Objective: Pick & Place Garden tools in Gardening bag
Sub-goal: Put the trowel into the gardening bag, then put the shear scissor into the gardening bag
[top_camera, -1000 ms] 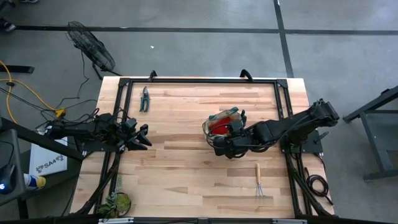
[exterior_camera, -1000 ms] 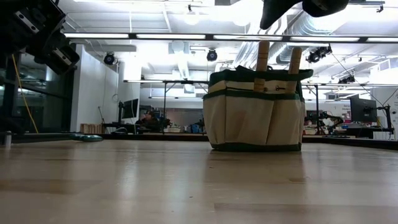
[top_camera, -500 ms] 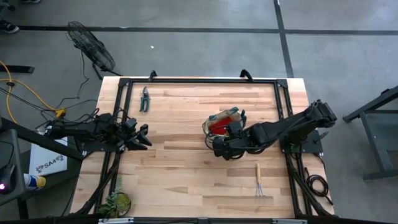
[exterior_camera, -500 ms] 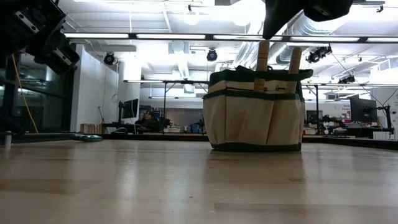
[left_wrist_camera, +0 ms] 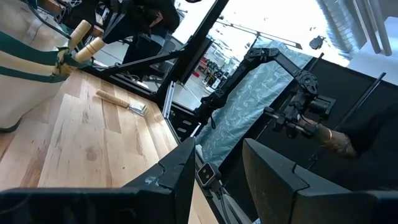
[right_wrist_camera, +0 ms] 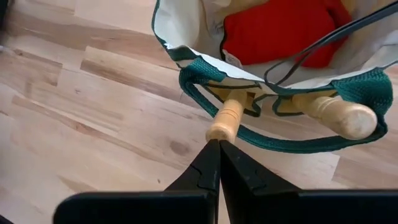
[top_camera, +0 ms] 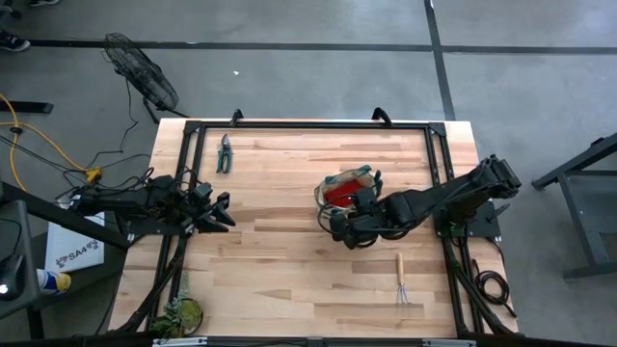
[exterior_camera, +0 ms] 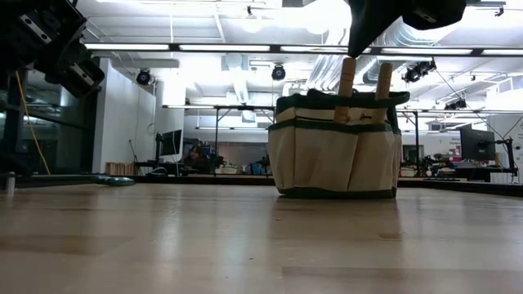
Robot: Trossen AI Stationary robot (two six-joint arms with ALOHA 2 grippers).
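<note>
Tabletop [top_camera: 289, 251]: pale wood planks, dark frame along the edges, grey floor around.

Bag [top_camera: 345, 188]: tan canvas with green trim, upright right of centre. Holds a red cloth [right_wrist_camera: 283, 28] and 2 wooden handles [exterior_camera: 346, 77] standing out of its outer pockets.

Right pincer [right_wrist_camera: 219, 163]: fingers pressed together, holding nothing, tips just beside the end of 1 handle at the bag's near side.

Left pincer [top_camera: 220, 212]: at the tabletop's left edge, fingers partly apart, holding nothing.

Rake [top_camera: 401, 281]: wooden handle, lying flat near the front right corner.

Pruners [top_camera: 224, 152]: dark green handles, lying near the back left corner.

Plant [top_camera: 181, 314]: leafy clump at the front left corner.
</note>
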